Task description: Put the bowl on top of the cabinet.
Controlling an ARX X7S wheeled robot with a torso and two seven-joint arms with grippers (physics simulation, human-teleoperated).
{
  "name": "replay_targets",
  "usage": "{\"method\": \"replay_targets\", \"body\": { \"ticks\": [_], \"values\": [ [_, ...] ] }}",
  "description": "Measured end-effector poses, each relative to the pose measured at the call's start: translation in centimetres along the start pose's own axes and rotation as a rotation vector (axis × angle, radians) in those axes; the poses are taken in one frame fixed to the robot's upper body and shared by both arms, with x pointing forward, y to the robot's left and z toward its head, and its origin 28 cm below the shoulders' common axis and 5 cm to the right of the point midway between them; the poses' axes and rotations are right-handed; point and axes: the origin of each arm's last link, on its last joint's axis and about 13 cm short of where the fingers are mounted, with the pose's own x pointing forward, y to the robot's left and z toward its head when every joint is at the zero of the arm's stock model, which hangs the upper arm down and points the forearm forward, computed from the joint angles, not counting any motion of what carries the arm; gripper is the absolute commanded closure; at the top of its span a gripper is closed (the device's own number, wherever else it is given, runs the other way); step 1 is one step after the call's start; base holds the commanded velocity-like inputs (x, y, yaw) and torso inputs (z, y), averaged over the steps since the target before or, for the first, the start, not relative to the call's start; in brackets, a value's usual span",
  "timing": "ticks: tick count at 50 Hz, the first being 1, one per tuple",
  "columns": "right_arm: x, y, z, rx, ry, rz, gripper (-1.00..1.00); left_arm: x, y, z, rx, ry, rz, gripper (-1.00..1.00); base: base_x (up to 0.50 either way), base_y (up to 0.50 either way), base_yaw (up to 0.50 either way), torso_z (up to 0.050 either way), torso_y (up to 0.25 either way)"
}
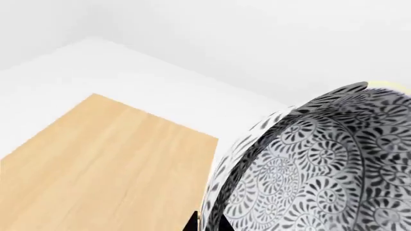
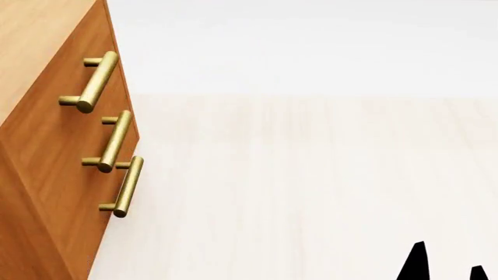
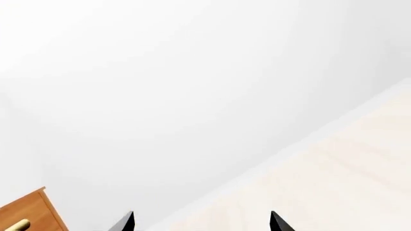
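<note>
- The bowl (image 1: 321,168) hangs above the cabinet (image 1: 103,168) top, its rim pinched in the left end effector (image 1: 207,224).
- The right end effector (image 3: 200,222) is spread, holding nothing.
- Three brass handles (image 2: 116,140) show on the cabinet's front.

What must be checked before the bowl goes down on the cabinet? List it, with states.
1. Grip: bowl in left gripper: ok, jaws flank its wall.
2. Landing spot: cabinet top: ok, bare wood shows beside the bowl.
3. Clearance between bowl and that top: cannot tell.
4. Right gripper out of the way: ok, open, empty, off the cabinet.
5. Head view covers the bowl: not ok, it shows only the cabinet with its handles, the tabletop and the right gripper's fingertips.
</note>
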Motion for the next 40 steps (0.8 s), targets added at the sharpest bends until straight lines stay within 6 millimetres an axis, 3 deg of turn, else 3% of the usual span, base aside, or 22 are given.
{"method": "replay_targets", "body": {
  "ticks": [19,40],
  "values": [
    [0.8,-0.6,0.0,0.004,0.002,-0.041,-1.00,4.0,0.7,3.4,-0.314,0.076,0.115,1.00,0.00,0.00,0.00,0.001,0.001],
    [1.0,-0.8,0.1,0.002,-0.007,-0.052,-1.00,5.9,2.1,2.6,-0.448,0.031,0.287,1.00,0.00,0.00,0.00,0.000,0.000]
  ]
}}
